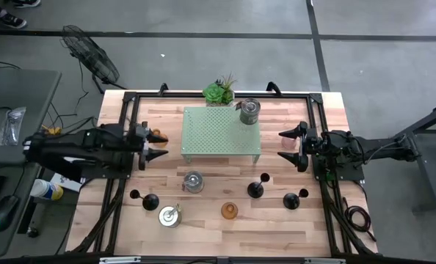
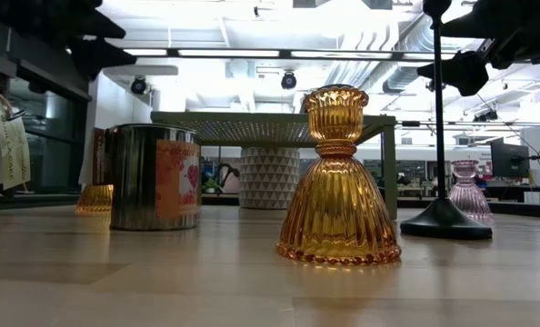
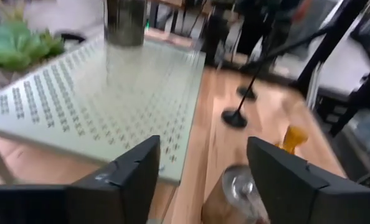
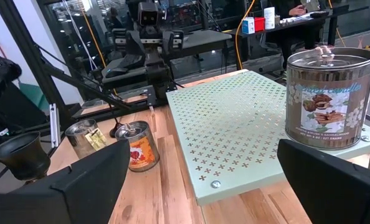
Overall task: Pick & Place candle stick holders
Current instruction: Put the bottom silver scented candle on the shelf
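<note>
Wooden plank surface (image 1: 291, 227). Pale green perforated metal stand (image 1: 222, 132) carries one silvery tin holder (image 1: 249, 111). Ribbed amber glass holder (image 2: 338, 182), two tins and black thin-stemmed holders (image 1: 256, 189) stand along the front. Left hand (image 1: 158, 144) and right hand (image 1: 288, 144) flank the stand, both open, empty.

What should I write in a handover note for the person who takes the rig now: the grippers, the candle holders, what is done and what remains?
Left gripper: fingers open, empty, at the left edge of the green stand.
Right gripper: fingers open, empty, at the stand's right edge.
Done: one silvery tin stands on the stand's back right corner.
Left on the table in front of the stand: two silvery tins, the amber holder, and three black stem holders. In the low view a pink glass holder also shows.
</note>
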Robot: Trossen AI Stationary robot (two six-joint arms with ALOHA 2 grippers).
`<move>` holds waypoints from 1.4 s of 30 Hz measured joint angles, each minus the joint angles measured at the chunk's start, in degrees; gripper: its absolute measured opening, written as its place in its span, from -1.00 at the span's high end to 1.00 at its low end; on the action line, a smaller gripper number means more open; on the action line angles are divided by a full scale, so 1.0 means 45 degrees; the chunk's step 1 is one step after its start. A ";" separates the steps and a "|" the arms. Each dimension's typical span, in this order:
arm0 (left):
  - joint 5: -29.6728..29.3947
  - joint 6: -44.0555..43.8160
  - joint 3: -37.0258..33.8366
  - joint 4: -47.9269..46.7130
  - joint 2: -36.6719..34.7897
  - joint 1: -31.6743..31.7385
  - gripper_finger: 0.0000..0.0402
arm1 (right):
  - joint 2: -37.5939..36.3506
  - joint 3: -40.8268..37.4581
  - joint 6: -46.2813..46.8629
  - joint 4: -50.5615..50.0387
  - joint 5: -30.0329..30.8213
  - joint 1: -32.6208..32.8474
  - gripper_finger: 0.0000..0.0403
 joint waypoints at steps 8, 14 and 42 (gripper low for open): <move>0.0137 -0.0925 0.3402 -0.3282 0.3382 0.0000 -0.49 | 0.0002 0.0000 0.0005 0.0000 0.0000 0.0002 -0.99; 0.0944 -0.1932 0.6069 -0.6860 0.6511 0.0000 -0.51 | 0.0002 0.0000 0.0005 0.0000 0.0000 0.0001 -0.99; -0.0495 -1.1337 0.8196 -0.9402 1.1984 -0.4665 -0.51 | 0.0002 0.0005 0.0003 0.0000 0.0000 0.0002 -0.99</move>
